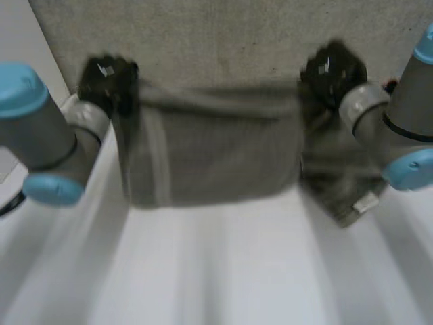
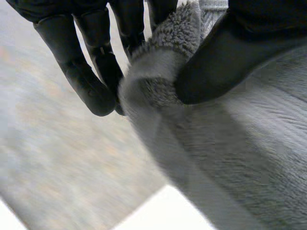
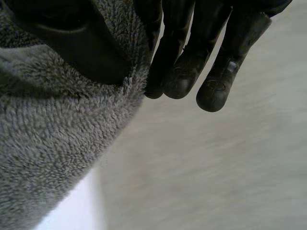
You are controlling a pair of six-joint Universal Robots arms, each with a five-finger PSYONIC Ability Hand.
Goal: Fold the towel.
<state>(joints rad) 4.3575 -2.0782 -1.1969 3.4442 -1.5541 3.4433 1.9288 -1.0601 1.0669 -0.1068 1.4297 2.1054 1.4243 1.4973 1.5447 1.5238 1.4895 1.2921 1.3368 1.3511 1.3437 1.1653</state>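
Towel [image 1: 210, 152], in the head view, is grey and hangs spread between the two hands above the far edge of the white table [image 1: 223, 271]. The left hand [image 1: 108, 81] holds one upper corner and the right hand [image 1: 333, 71] the other. On the right side some cloth hangs lower in a bunch. To do this step well, I think both hands should travel at the same height and speed, with the upper edge tight. Then the lower edge can land straight on the table before the fold is laid over it. A small white label [image 1: 365, 202] shows at the low right part of the cloth; no writing on it can be read.

In the left wrist view, the left hand [image 2: 216, 62] pinches the corner of the towel [image 2: 240, 167] between the thumb and the fingers [image 2: 96, 72]. The pinch sits close to the edge, so I judge that a firm hold is needed.

In the right wrist view, the right hand [image 3: 81, 48] clamps the towel [image 3: 48, 143] between the thumb and the fingers [image 3: 225, 72] in the same way. No brand or text can be seen here.
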